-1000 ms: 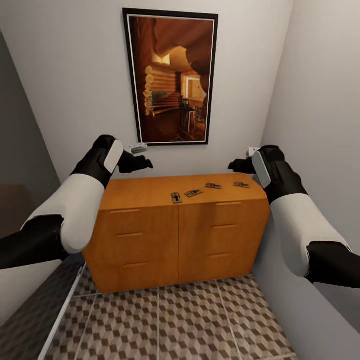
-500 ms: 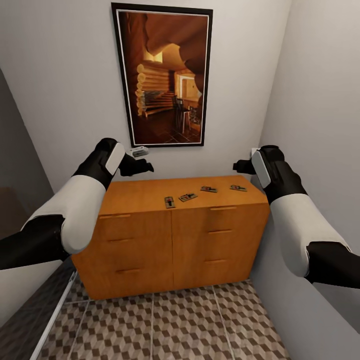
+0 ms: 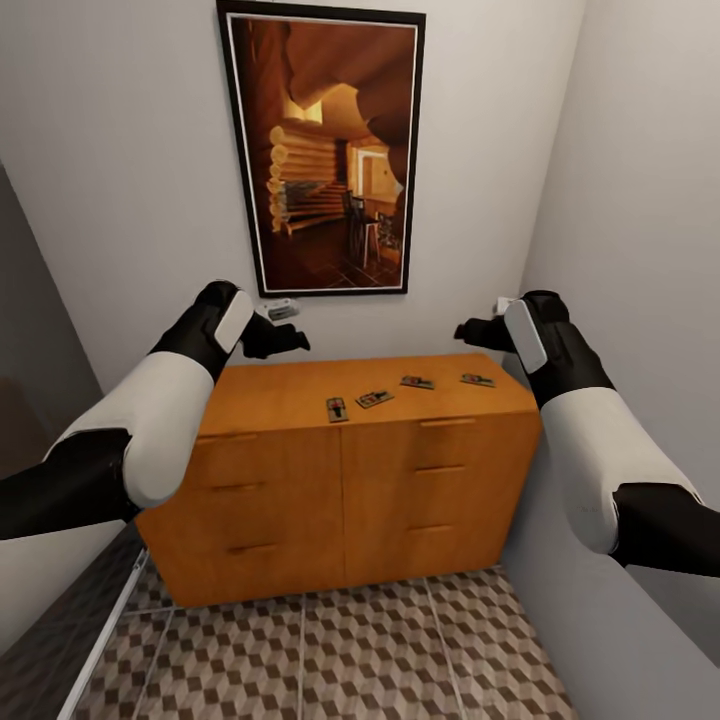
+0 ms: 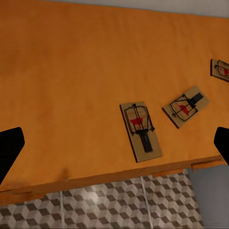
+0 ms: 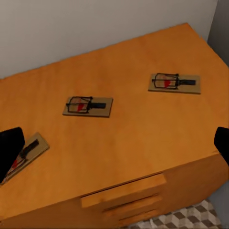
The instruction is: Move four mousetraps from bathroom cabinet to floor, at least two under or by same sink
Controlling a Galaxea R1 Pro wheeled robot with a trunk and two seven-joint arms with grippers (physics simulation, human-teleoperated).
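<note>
Four mousetraps lie in a loose row on top of the orange-brown cabinet (image 3: pixel 340 480): one (image 3: pixel 337 408) nearest its front edge, then a second (image 3: pixel 375 398), a third (image 3: pixel 417 382) and a fourth (image 3: pixel 477 380) toward the right. My left gripper (image 3: pixel 290 338) hovers open above the cabinet's back left, apart from the traps. In the left wrist view three mousetraps (image 4: pixel 140 131) (image 4: pixel 186 106) (image 4: pixel 220 69) sit between its spread fingers (image 4: pixel 9 148). My right gripper (image 3: pixel 468 332) hangs open above the back right corner; its view holds mousetraps (image 5: pixel 88 106) (image 5: pixel 174 82) (image 5: pixel 24 152).
Cube-patterned bathroom floor (image 3: pixel 350 650) spreads in front of the cabinet. A framed painting (image 3: pixel 320 150) hangs on the back wall above it. A side wall (image 3: pixel 650 250) runs close along the cabinet's right end. Darker tiles (image 3: pixel 40 670) and a rail lie at the lower left.
The whole picture has shifted, so the camera has moved: the cabinet and painting now sit a little further left and larger. Both arms hold nearly the same pose, and the traps lie unmoved.
</note>
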